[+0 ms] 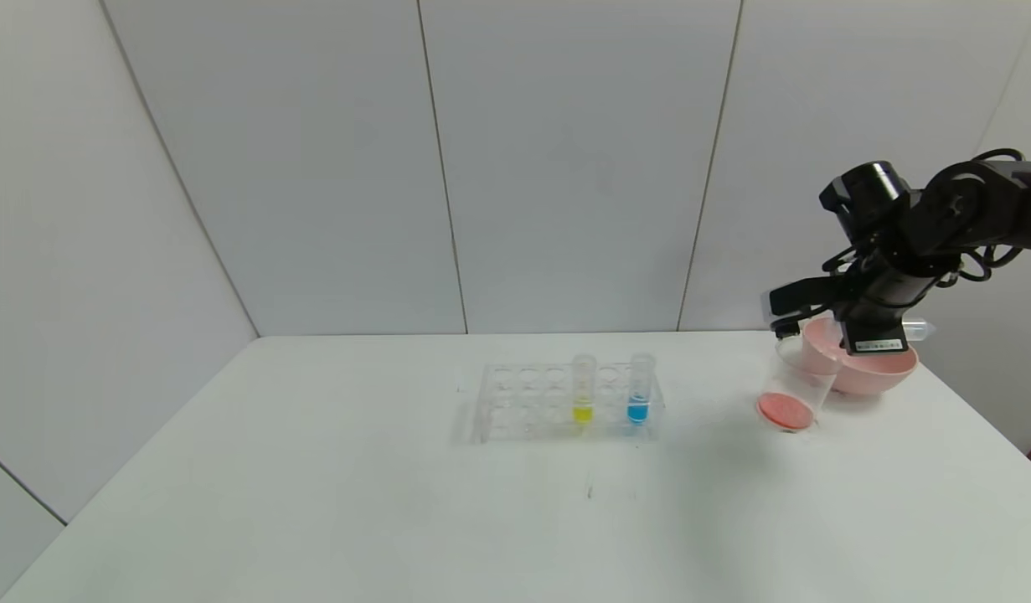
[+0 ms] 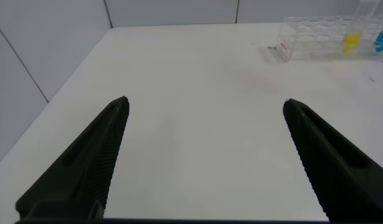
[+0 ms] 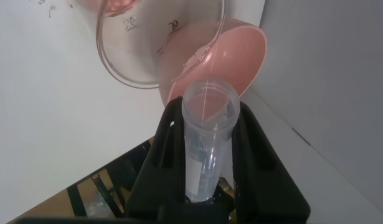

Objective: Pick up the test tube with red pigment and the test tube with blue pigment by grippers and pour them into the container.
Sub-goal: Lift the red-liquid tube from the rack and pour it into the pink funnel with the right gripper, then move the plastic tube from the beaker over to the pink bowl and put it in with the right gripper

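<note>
Red liquid sits in the cup (image 1: pixel 790 394); right gripper (image 3: pixel 207 155) clamps a tipped tube (image 3: pixel 205 143) above it, left gripper (image 2: pixel 203 124) gapes wide.

Right gripper (image 3: pixel 207 162) is raised at the far right, jaws clamped; left gripper (image 2: pixel 203 155) is raised too, jaws spread.

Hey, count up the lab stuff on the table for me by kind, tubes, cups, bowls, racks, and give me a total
Test tubes: 3, namely yellow tube and test tube with blue pigment in the rack, plus emptied tube in the right gripper
Cups: 1, container holding red liquid
Bowls: 1, pink bowl
Racks: 1, clear rack
Total: 6
</note>
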